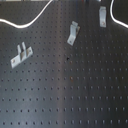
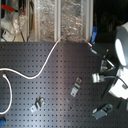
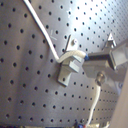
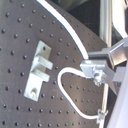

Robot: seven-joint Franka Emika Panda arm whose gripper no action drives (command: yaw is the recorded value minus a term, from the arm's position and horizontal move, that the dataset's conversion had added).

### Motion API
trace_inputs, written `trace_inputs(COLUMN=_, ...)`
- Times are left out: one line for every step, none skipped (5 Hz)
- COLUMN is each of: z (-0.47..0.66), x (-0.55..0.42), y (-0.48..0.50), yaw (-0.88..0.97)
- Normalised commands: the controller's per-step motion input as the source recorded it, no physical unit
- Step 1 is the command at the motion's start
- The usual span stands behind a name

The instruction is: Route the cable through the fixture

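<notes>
The white cable (image 2: pixel 44 65) runs from the second exterior view's left edge in a curve up to the board's far edge, then toward my gripper (image 2: pixel 98 77). In both wrist views the gripper (image 3: pixel 75 56) (image 4: pixel 93 67) is shut on the cable (image 3: pixel 44 30) (image 4: pixel 65 25). The cable loops slack behind the fingers (image 4: pixel 62 87). A small metal bracket (image 3: pixel 66 74) (image 4: pixel 40 67) stands on the pegboard right beside the fingertips. In the first exterior view only stretches of the cable (image 1: pixel 30 22) show, and the gripper is out of view.
Other metal brackets stand on the black pegboard (image 1: pixel 65 95): one at the first exterior view's left (image 1: pixel 20 55), one in the middle (image 1: pixel 73 32), one at the top right (image 1: pixel 102 15). The white arm body (image 2: pixel 121 50) fills the second exterior view's right.
</notes>
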Motion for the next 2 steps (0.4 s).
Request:
trace_inputs(z=0.23, x=-0.035, y=0.135, yaw=-0.29)
trace_inputs(z=0.04, x=-0.028, y=0.033, yaw=-0.14)
